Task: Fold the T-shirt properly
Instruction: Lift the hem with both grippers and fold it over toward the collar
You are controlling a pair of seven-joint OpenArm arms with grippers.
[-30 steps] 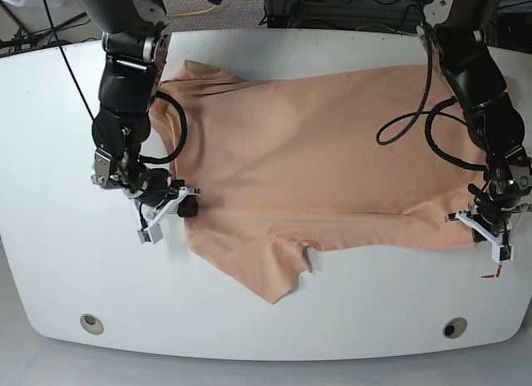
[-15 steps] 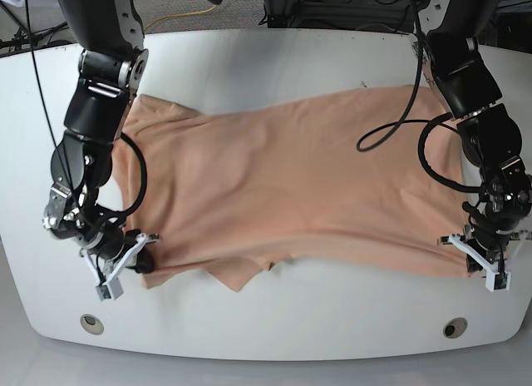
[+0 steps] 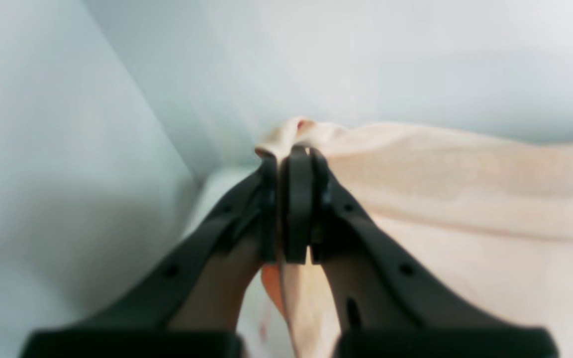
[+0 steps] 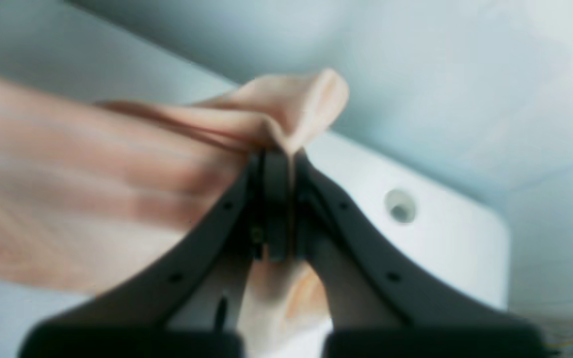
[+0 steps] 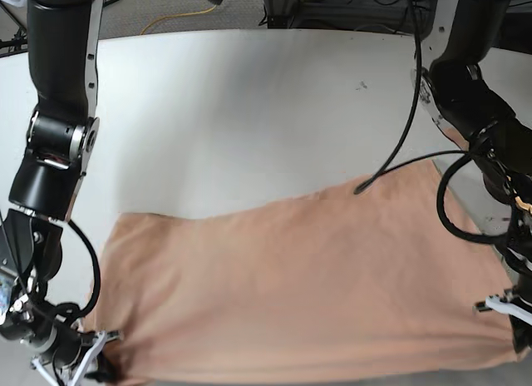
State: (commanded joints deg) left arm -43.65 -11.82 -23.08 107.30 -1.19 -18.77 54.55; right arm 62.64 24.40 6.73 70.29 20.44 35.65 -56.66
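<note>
"T-shirt (image 5: 299, 294) first: where has it got to?"

"It's stretched between the two grippers at the near edge of the table (image 5: 241, 111), and that near edge looks lifted. A second ago it lay much farther back, with a flap trailing towards us; now that flap is out of sight."

"And the fingers?"

"The left gripper (image 3: 291, 204) has its fingers clamped on one corner, cloth poking out past the tips. The right gripper (image 4: 279, 204) is pinching the other, with a bunched bit sticking up."

"What about farther off?"

"Behind the shirt the white tabletop lies bare, where peach cotton was spread a moment ago. Both arms have come nearer, drawing it along."

"So is it folded?"

"Hardly, I'd say. This looks like straightening before a fold. Next they'd want to lay it flat, keeping both corners level, or it may crease."
</note>
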